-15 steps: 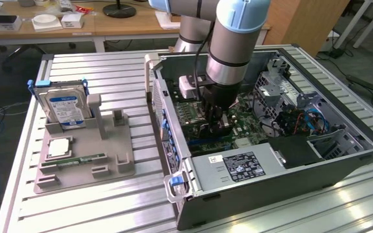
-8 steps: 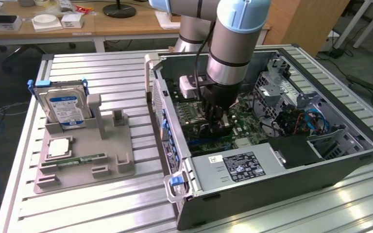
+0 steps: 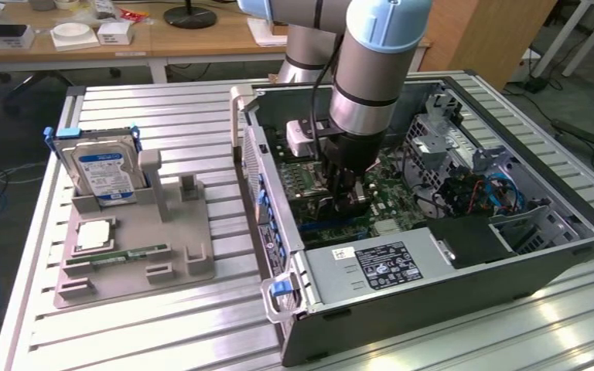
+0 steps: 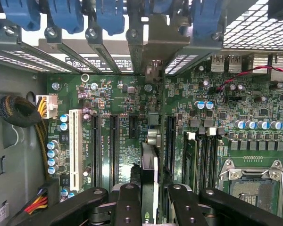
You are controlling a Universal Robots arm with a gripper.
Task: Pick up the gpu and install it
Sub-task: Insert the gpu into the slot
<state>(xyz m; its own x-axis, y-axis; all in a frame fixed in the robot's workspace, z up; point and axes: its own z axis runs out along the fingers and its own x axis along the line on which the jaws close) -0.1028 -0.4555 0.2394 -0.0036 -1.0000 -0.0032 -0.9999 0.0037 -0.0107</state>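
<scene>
The gpu (image 4: 149,181) appears edge-on in the wrist view, a thin dark card standing upright over the green motherboard (image 4: 113,103) between the long expansion slots. Its pale metal bracket end (image 4: 153,70) reaches the case's rear slot openings. My gripper (image 4: 151,207) is shut on the card, one black finger (image 4: 127,202) on each side of it. In the exterior view my gripper (image 3: 346,202) is lowered deep inside the open computer case (image 3: 575,232), over the motherboard. Whether the card sits fully in its slot, I cannot tell.
A grey parts holder (image 3: 179,247) on the exterior view's left carries a silver hard drive with a blue label (image 3: 101,171), a green memory stick (image 3: 124,253) and a square chip (image 3: 93,233). The power supply (image 3: 380,263) fills the case's near corner. Blue slot latches (image 4: 66,16) line the top of the wrist view, and a cable bundle (image 4: 19,110) is at its far left.
</scene>
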